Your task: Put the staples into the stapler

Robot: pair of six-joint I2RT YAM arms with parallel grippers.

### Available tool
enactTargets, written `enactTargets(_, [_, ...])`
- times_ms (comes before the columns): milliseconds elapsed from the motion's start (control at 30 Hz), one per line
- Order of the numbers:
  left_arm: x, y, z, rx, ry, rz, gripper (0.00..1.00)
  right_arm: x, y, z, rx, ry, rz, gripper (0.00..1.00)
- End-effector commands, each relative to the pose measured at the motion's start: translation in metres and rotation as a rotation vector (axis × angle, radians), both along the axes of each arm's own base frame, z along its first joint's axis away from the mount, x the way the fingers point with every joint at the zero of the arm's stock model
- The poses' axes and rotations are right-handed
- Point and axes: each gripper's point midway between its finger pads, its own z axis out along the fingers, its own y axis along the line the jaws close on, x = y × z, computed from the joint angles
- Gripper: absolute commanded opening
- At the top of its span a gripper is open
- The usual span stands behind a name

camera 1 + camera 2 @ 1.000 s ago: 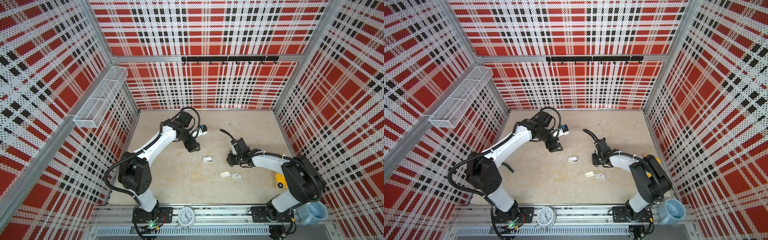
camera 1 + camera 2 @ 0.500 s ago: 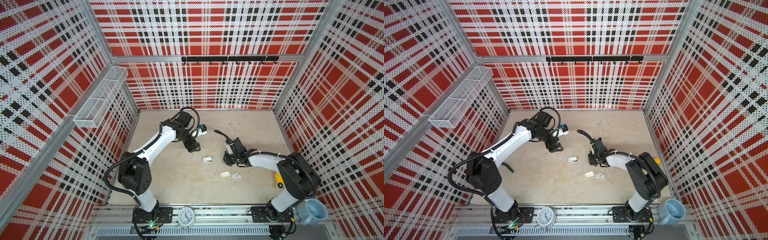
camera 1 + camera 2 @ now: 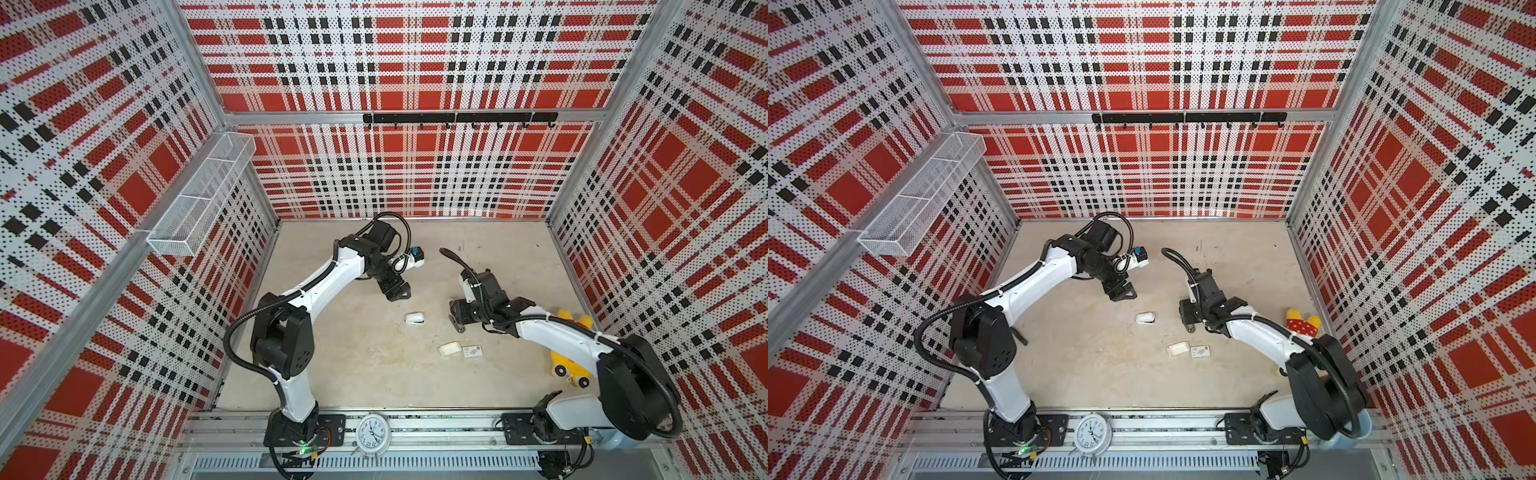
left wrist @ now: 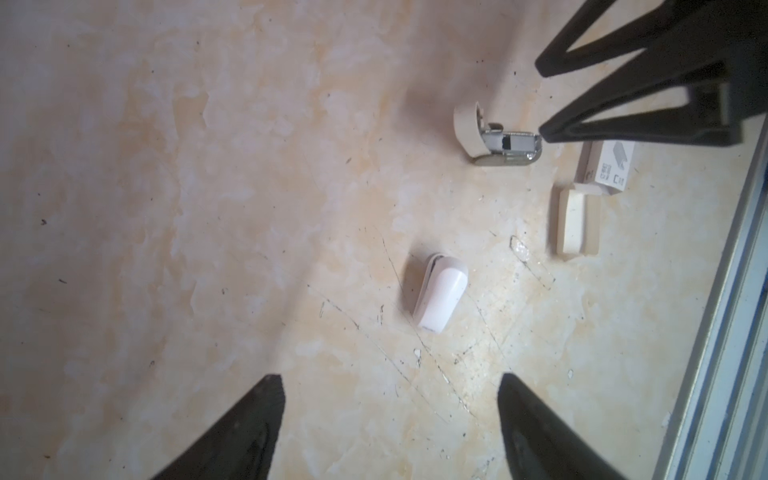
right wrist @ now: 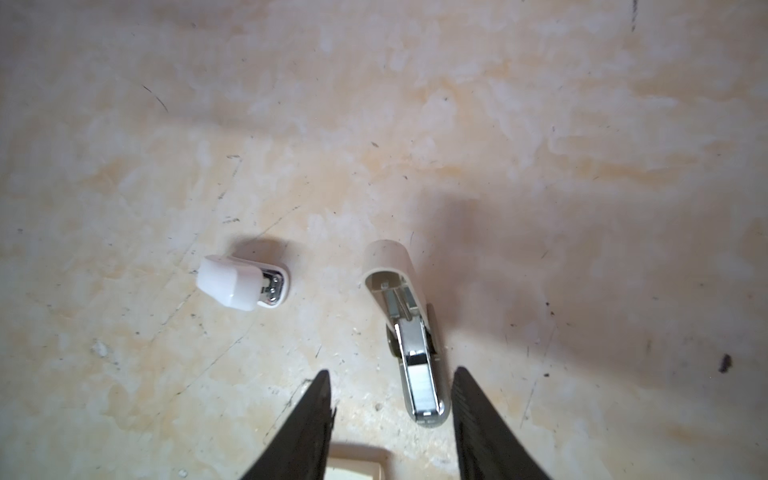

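Stapler point(image 5: 409, 332), beige plastic with a bright metal channel, lies hinged open behind the cream cardboard tray point(image 3: 450, 349) and printed box sleeve point(image 3: 472, 351) at the front. Its long axis points at the right gripper point(image 5: 391, 370), lid raised at the far end; whether the silver strip point(image 5: 420, 386) in the channel is staples, I cannot tell. That arm reaches in low, elbow bent, jaws half-wide over the channel tip. To the left lies a closed white stapler point(image 3: 414, 318); beyond it the left gripper point(image 3: 398, 293) hangs tilted down, jaws wide, empty.

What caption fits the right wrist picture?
Right gripper, jaws open, straddles an opened stapler; a small white stapler lies nearby.
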Motion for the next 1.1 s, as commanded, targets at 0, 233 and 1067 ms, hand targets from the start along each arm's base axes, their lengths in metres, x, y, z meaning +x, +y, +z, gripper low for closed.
enactTargets(0, [0.012,-0.015,0.005,-0.023,-0.015,0.035,0.83,-0.022,-0.003,0.004,0.063,0.097,-0.062,0.44])
enactTargets(233, [0.021,-0.027,0.003,-0.026,-0.018,0.065,0.83,-0.045,0.015,-0.001,0.251,0.215,-0.079,0.34])
enactTargets(1067, [0.012,-0.038,0.003,-0.073,0.025,0.017,0.83,-0.042,0.006,-0.076,0.224,0.415,-0.141,0.28])
